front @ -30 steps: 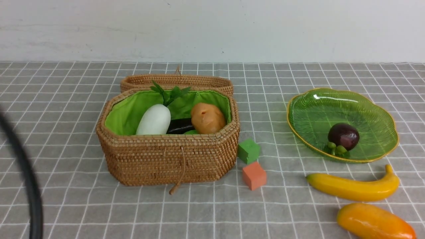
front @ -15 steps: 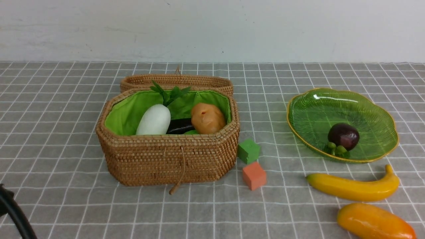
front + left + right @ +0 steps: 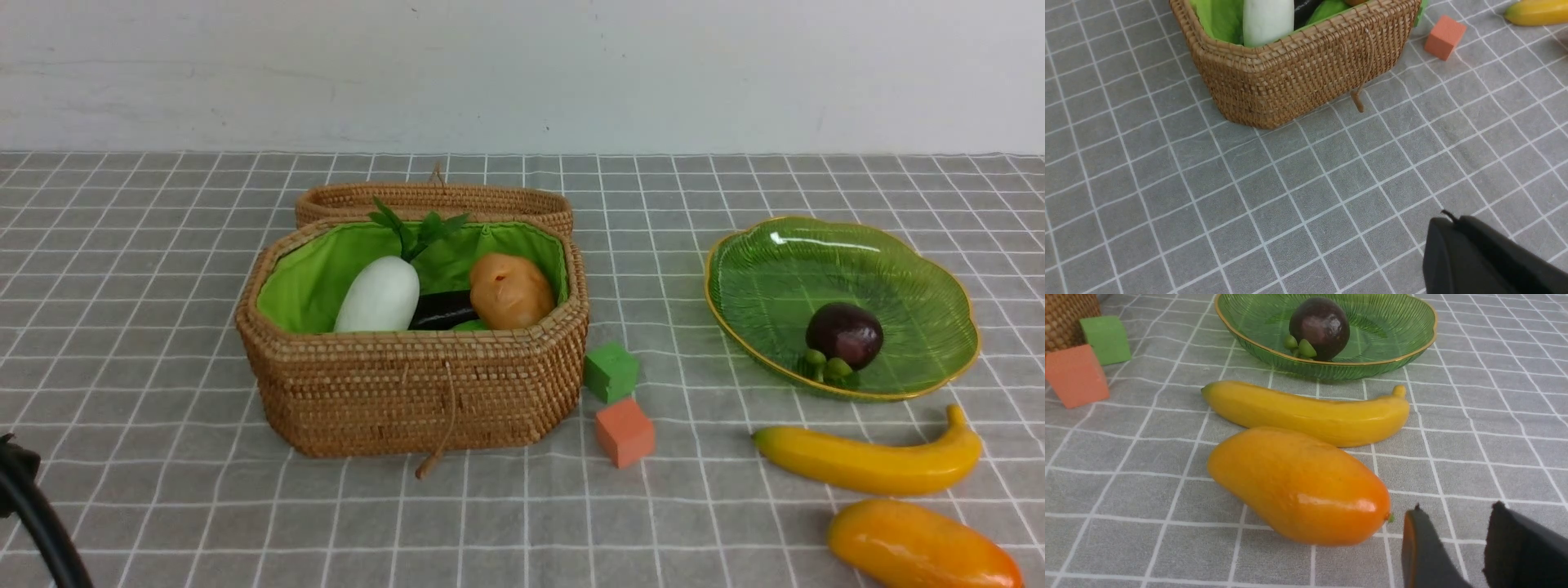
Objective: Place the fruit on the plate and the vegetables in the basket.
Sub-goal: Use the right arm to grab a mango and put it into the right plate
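At the far left the left gripper (image 3: 1453, 228) hangs over the checked cloth (image 3: 163, 506) in front of the basket (image 3: 408, 392), jaws closed on nothing. The basket holds the radish (image 3: 378, 296), the eggplant (image 3: 445, 310), the potato (image 3: 510, 290) and a green sliver that is probably the gourd (image 3: 471, 325) (mostly hidden by the front wall), so the vegetable half looks finished. Just right of the basket sit a green cube (image 3: 611, 371) and an orange cube (image 3: 624, 431), which are not for sorting. Further right, the plate (image 3: 816, 261) carries only the mangosteen (image 3: 845, 333). The banana (image 3: 869, 461) lies on the cloth just in front of the plate, with the mango (image 3: 922, 547) beside it, nearer the robot. The right gripper (image 3: 1457, 510) hovers low by the mango's end, jaws parted and empty. Picking up the mango seems to be the step in hand. The jaws would need to spread wider, straddle its girth and close gently on the glossy skin.
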{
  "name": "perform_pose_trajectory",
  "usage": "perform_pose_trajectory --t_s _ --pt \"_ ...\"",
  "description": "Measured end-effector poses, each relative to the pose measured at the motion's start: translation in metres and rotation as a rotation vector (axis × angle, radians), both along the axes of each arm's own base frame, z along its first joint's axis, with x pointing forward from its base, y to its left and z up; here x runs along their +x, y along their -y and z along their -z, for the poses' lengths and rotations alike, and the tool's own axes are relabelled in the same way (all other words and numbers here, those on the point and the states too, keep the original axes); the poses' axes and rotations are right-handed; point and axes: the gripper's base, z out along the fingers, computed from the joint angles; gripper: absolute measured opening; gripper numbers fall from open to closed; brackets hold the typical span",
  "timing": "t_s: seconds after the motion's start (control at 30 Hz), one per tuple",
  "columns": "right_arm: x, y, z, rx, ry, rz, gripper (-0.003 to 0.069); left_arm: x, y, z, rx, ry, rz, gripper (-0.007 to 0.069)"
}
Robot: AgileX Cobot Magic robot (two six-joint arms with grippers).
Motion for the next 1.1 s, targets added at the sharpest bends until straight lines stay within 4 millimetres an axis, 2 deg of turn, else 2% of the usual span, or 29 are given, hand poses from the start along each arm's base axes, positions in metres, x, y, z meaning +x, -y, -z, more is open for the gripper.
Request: perform_pose_trajectory --t_s 0.33,0.57,0.67,0.77,0.87,1.1 --pt "0.0 0.0 0.0 0.0 0.0 0.0 0.0242 0.003 -0.008 0.001 0.09 0.033 -0.041 -0.0013" --pt "0.0 0.0 0.0 0.0 0.0 0.0 0.0242 0.01 -0.01 -0.012 0.094 0.218 -0.063 -0.0013" --pt "0.0 0.0 0.0 0.0 0.0 0.0 0.0242 0.002 -0.015 -0.02 0.045 0.368 -0.061 -0.0011" --pt "0.0 0.0 0.0 0.0 0.0 0.0 0.0242 -0.007 -0.022 -0.019 0.017 0.493 -0.081 -0.001" --pt "0.0 0.0 0.0 0.0 0.0 0.0 0.0242 -0.013 -0.027 -0.008 -0.004 0.591 -0.121 -0.001" --pt "0.0 0.0 0.0 0.0 0.0 0.0 0.0242 -0.015 -0.036 0.076 -0.047 0.71 -0.31 -0.0007"
